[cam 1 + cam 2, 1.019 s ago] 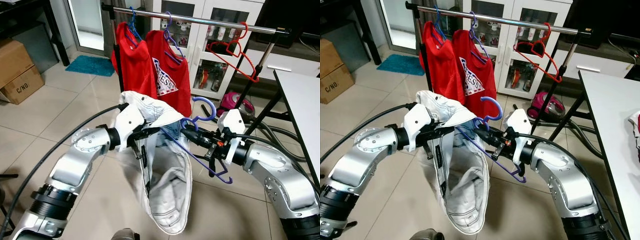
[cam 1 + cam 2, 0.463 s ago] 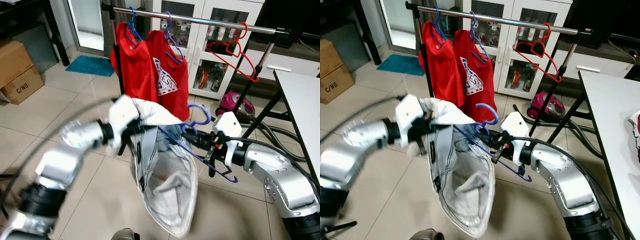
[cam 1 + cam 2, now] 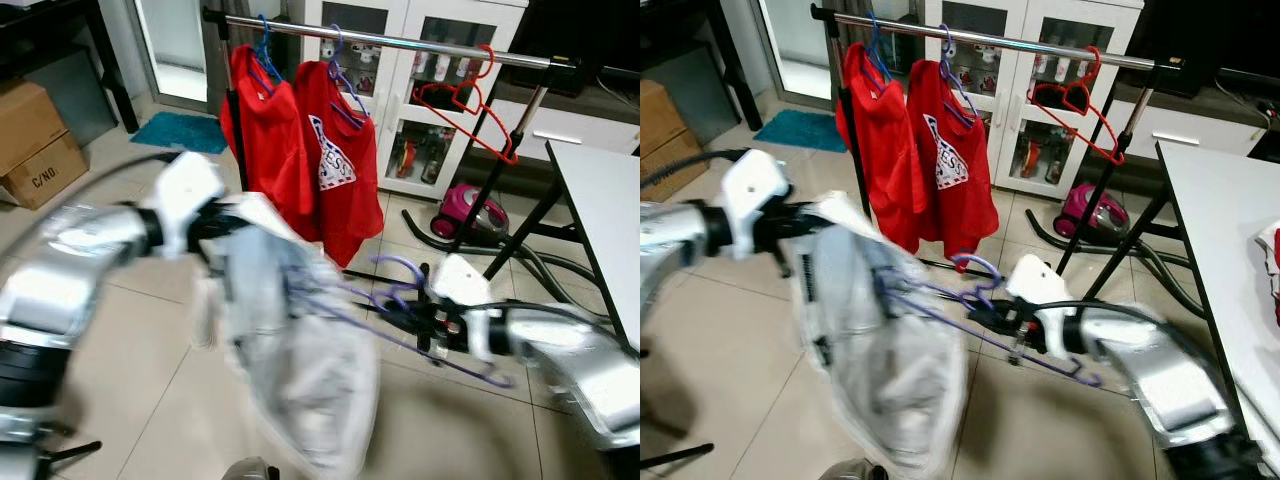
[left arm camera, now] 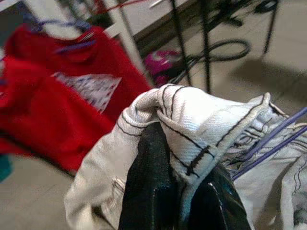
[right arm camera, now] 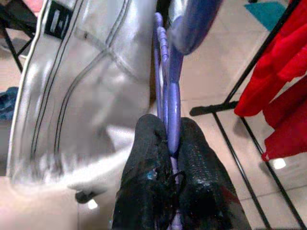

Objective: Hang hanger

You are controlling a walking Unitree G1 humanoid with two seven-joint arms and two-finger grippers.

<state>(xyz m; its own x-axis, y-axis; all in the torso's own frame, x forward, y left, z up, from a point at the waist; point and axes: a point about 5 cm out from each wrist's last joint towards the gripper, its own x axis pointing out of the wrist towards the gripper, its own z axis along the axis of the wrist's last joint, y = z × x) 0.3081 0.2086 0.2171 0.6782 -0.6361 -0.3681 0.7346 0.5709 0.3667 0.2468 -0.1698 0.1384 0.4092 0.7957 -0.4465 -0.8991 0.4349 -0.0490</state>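
Observation:
A white denim garment hangs between my two arms, blurred by motion. My left gripper is shut on its waistband, the seam pinched between the black fingers. A purple hanger runs into the garment, its hook pointing up. My right gripper is shut on the hanger's neck, low and right of centre in front of me. The metal rail of the clothes rack stands beyond, above both grippers.
Two red shirts on hangers and an empty red hanger hang on the rail. A pink vacuum and hoses lie by the rack's legs. A grey table is at right, a cardboard box at left.
My left arm has swung out to the left with the waistband, pulling the garment wide. My right gripper has dropped lower with the hanger. Both arms are blurred.

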